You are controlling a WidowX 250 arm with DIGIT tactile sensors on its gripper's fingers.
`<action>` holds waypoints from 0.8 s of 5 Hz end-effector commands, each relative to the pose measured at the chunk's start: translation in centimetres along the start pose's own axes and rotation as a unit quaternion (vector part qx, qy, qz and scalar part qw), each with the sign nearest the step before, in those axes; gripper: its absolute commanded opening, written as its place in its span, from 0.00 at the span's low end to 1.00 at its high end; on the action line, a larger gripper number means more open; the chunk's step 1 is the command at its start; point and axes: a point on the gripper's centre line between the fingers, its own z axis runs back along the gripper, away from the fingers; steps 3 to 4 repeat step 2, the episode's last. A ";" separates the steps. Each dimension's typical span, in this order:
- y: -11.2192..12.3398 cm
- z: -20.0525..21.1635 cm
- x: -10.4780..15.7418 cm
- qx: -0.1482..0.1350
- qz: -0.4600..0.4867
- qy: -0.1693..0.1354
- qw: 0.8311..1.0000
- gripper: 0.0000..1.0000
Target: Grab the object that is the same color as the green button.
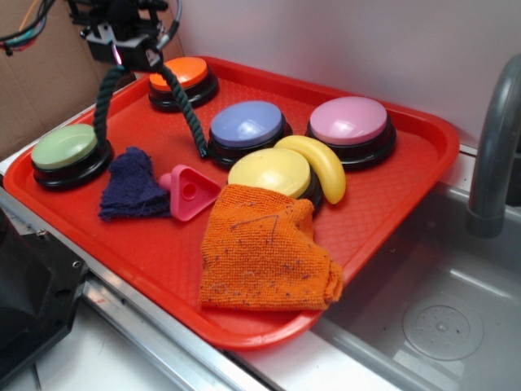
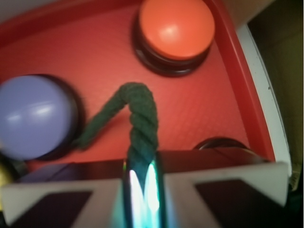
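While I count five buttons and two cloths, my gripper [image 1: 130, 50] is clamped on the one green rope [image 1: 186, 110], lifted.

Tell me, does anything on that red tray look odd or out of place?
The dark green rope dangles in an arch from the gripper, one end drooping beside the blue button. The orange cloth lies crumpled, and the banana leans across two buttons.

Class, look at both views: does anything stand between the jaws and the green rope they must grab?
Nothing does. The gripper is already shut on the green rope, lifted above the red tray, both ends hanging free.
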 end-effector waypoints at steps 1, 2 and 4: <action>-2.0 3.6 -1.6 -0.052 -0.018 -0.024 0.998 0.00; -1.5 3.2 -1.3 -0.033 -0.023 -0.019 0.999 0.00; -1.5 3.2 -1.3 -0.033 -0.023 -0.019 0.999 0.00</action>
